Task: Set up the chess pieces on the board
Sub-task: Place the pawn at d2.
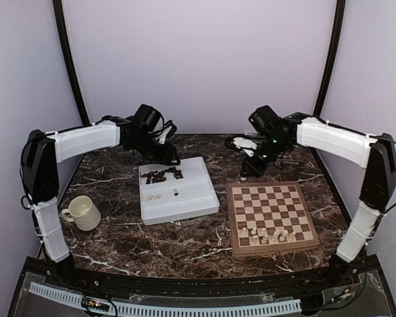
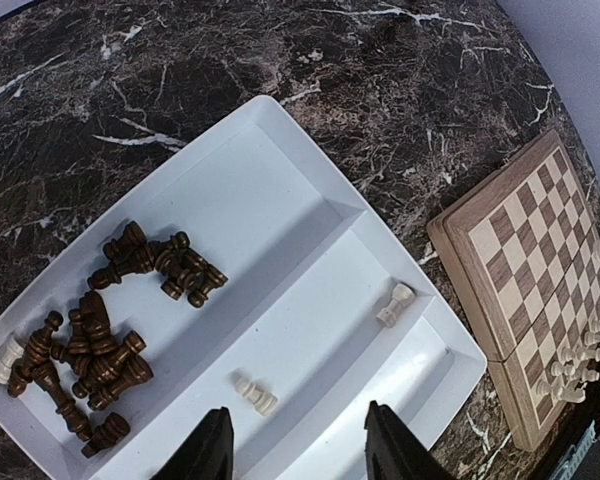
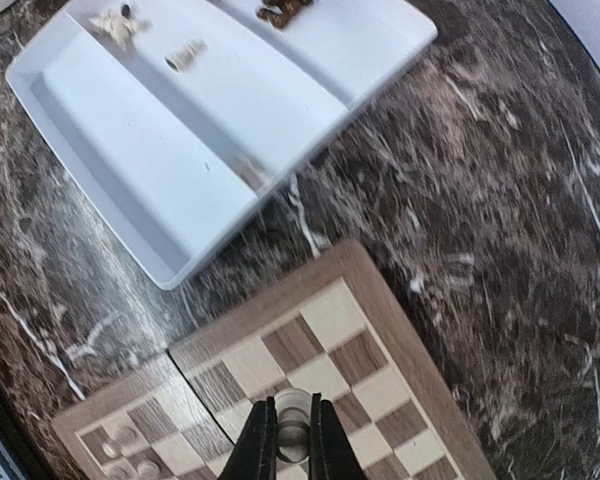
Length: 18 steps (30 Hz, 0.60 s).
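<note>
Here the board [image 1: 272, 218] lies flat on the dark marble counter [image 1: 198, 246], in front of the right arm and to the right of a white divided tray [image 1: 179, 216]. Some cream chess pieces [image 1: 267, 234] stand upright on its two near rows, close together; the other squares that show are bare. The right claw [image 3: 292, 447] is closed on one more cream piece [image 3: 292, 412], held upright between the two fingers above the squares near the board corner that faces the tray. From the wrist view I cannot tell if this piece touches the board or not. The dark brown pieces [image 2: 90, 345] are lying in a heap in the far compartment of the tray, one cream piece mixed with them at the end. Two or three loose cream pieces [image 2: 255, 393] lie on their sides in another compartment, some of them close together. The left claw [image 2: 300, 452] hangs above the tray with its fingers partly open and nothing between them. A cream ribbed mug [image 1: 84, 212] stands on the counter to the left of the tray, near the left arm.
</note>
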Each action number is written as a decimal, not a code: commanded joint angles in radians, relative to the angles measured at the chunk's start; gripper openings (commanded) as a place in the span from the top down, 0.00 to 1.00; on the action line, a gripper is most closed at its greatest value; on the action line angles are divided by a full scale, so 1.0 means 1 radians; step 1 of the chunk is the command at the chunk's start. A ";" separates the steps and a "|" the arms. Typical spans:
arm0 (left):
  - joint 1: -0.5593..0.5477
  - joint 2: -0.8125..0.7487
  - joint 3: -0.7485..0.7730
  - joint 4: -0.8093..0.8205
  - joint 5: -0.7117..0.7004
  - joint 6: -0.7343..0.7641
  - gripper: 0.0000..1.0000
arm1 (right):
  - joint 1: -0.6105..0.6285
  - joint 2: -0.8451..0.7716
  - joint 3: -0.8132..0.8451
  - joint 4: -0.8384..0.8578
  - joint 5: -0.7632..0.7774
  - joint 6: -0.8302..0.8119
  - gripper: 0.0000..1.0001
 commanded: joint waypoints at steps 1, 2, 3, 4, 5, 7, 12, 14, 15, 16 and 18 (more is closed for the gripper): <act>0.006 -0.056 -0.023 0.013 -0.007 0.078 0.52 | -0.077 -0.182 -0.271 0.057 -0.015 -0.091 0.99; 0.006 -0.062 -0.043 0.036 -0.009 0.093 0.52 | -0.082 -0.225 -0.329 0.072 -0.023 -0.114 0.99; 0.006 -0.065 -0.053 0.046 -0.008 0.098 0.52 | -0.083 -0.269 -0.384 0.087 -0.033 -0.136 0.99; 0.006 -0.070 -0.074 0.063 -0.007 0.107 0.52 | -0.084 -0.310 -0.438 0.106 -0.043 -0.149 0.98; 0.006 -0.077 -0.096 0.074 -0.003 0.109 0.52 | -0.085 -0.346 -0.484 0.128 -0.050 -0.150 0.98; 0.006 -0.088 -0.121 0.076 0.012 0.103 0.52 | -0.086 -0.399 -0.553 0.154 -0.065 -0.159 0.98; 0.006 -0.124 -0.164 0.097 0.035 0.091 0.52 | -0.089 -0.447 -0.645 0.147 -0.067 -0.203 0.97; 0.006 -0.133 -0.165 0.094 0.038 0.087 0.52 | -0.088 -0.449 -0.663 0.138 -0.077 -0.219 0.97; 0.006 -0.139 -0.166 0.091 0.038 0.086 0.52 | -0.088 -0.446 -0.667 0.122 -0.097 -0.227 0.97; 0.006 -0.140 -0.166 0.090 0.038 0.086 0.52 | -0.088 -0.443 -0.670 0.110 -0.111 -0.235 0.97; 0.006 -0.146 -0.169 0.090 0.035 0.087 0.52 | -0.087 -0.443 -0.674 0.090 -0.130 -0.251 0.96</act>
